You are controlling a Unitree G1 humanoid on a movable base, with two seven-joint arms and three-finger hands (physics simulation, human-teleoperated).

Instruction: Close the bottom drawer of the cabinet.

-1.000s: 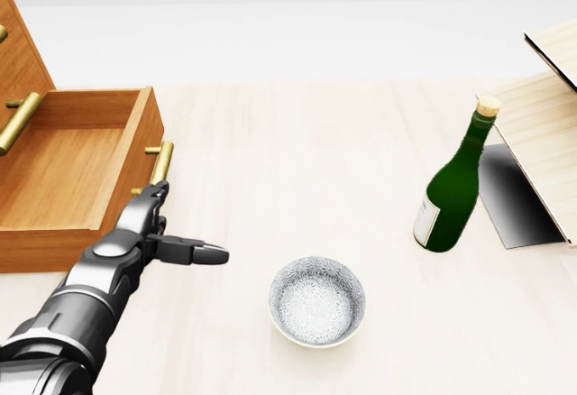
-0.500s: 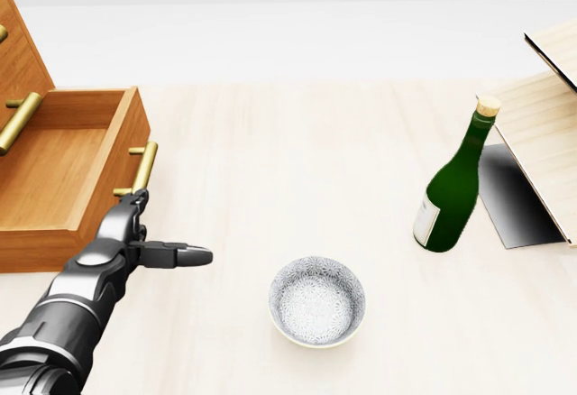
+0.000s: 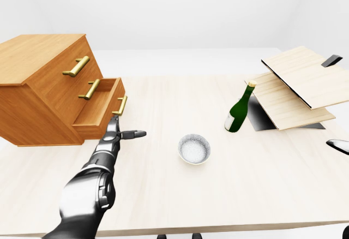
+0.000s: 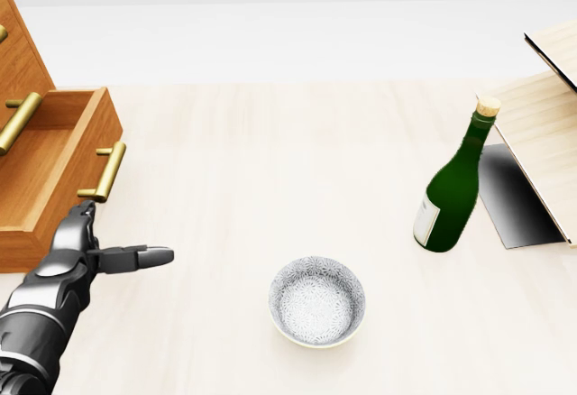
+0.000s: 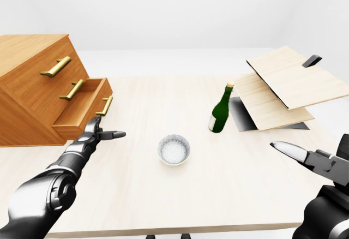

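the bottom drawer (image 3: 101,106) of the wooden cabinet (image 3: 43,86) sits part-way out, at the left of the left-eye view, on the desk (image 3: 218,184). its brass handle (image 4: 102,173) faces the open desk surface. the two handles above it lie flush on closed fronts.

your left hand (image 4: 86,249) is at the drawer front's lower corner, just below the handle's near end. fingers spread, not wrapped round anything; one finger (image 4: 135,256) sticks out sideways toward the bowl. whether the knuckles touch the wood i cannot tell from these views; they look touching or all but.

judgement: the push is in hand, drawer perhaps half shut. to do it well:
- push along the drawer's own slide line, into the cabinet, not across it.
- you are contacting near one corner; an off-centre shove may rack the drawer or skid the whole cabinet on the desk. move the contact toward the middle of the front, under the handle, if it binds.
- keep the hand flat and spread, no need to grip.
- carry on until the front is flush with the two above.

the patterned bowl (image 4: 317,301) and green wine bottle (image 4: 452,183) stand well apart from the path. right hand (image 5: 319,165) hangs low at the right-eye view's right edge, fingers apart, holding nothing.
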